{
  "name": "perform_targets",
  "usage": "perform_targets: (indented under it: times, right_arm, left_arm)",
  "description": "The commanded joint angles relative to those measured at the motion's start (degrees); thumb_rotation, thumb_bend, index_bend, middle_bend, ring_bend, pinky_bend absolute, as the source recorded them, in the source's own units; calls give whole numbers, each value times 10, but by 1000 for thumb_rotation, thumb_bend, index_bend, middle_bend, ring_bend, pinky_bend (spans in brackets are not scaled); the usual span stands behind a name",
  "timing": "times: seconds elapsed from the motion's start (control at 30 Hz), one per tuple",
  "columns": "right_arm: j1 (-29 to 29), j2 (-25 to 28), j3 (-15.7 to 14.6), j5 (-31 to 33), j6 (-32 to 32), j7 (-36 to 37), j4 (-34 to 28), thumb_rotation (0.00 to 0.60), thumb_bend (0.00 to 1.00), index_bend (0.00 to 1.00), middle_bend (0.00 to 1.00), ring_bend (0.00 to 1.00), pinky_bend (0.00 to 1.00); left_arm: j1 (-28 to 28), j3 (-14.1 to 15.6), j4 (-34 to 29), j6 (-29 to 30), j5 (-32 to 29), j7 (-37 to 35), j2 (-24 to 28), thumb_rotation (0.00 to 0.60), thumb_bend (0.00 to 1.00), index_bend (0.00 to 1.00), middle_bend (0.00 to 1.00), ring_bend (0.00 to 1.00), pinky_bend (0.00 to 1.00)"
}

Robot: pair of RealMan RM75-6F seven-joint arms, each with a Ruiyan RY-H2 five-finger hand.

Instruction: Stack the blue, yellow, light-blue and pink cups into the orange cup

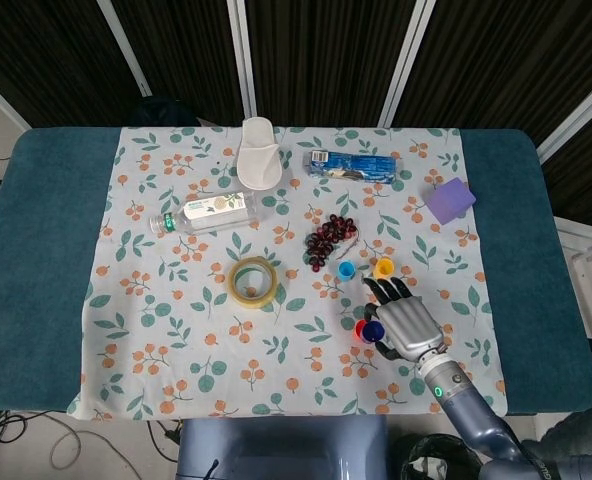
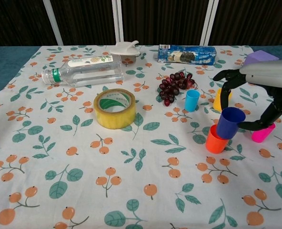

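The orange cup (image 2: 216, 140) stands upright on the cloth at the right. My right hand (image 2: 268, 93) holds the dark blue cup (image 2: 229, 122) tilted just above the orange cup's rim, against its far right edge. Seen from the head view, the blue cup (image 1: 374, 331) sits by the orange cup (image 1: 359, 328) at the left edge of my right hand (image 1: 406, 319). The pink cup (image 2: 263, 133) stands right of them under the hand. The yellow cup (image 2: 218, 100) and light-blue cup (image 2: 192, 100) stand further back. The left hand is out of sight.
A roll of yellow tape (image 2: 114, 108) lies left of centre, with grapes (image 2: 174, 86) behind the light-blue cup. Further back are a lying plastic bottle (image 2: 84, 70), a white holder (image 2: 124, 47), a blue biscuit pack (image 2: 186, 54) and a purple block (image 2: 260, 57).
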Motion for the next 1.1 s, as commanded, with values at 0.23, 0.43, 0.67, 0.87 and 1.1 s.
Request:
perform_targets:
  times: [0.23, 0.43, 0.67, 0.87, 1.1]
  right_arm:
    - [2, -17, 7, 20, -10, 5, 28, 600, 401, 496, 0, 0, 0]
    - [3, -22, 6, 26, -15, 4, 38, 600, 401, 470, 0, 0, 0]
    - [6, -24, 6, 40, -17, -4, 40, 600, 400, 113, 0, 0, 0]
    - [15, -23, 42, 62, -2, 5, 50, 600, 401, 109, 0, 0, 0]
    - [48, -34, 99, 126, -3, 4, 121, 600, 401, 153, 0, 0, 0]
  left_arm:
    - [-1, -1, 2, -2, -2, -1, 1, 600, 813, 67, 0, 0, 61]
    - [-1, -1, 2, -2, -2, -1, 1, 600, 814, 68, 0, 0, 61]
    - [0, -1, 1, -1, -1, 0, 1, 600, 813, 68, 0, 0, 61]
    - [0, -1, 1, 0, -1, -1, 1, 600, 813, 68, 0, 0, 62]
    - [1, -2, 1, 0, -3, -3, 2, 600, 814, 68, 0, 0, 62]
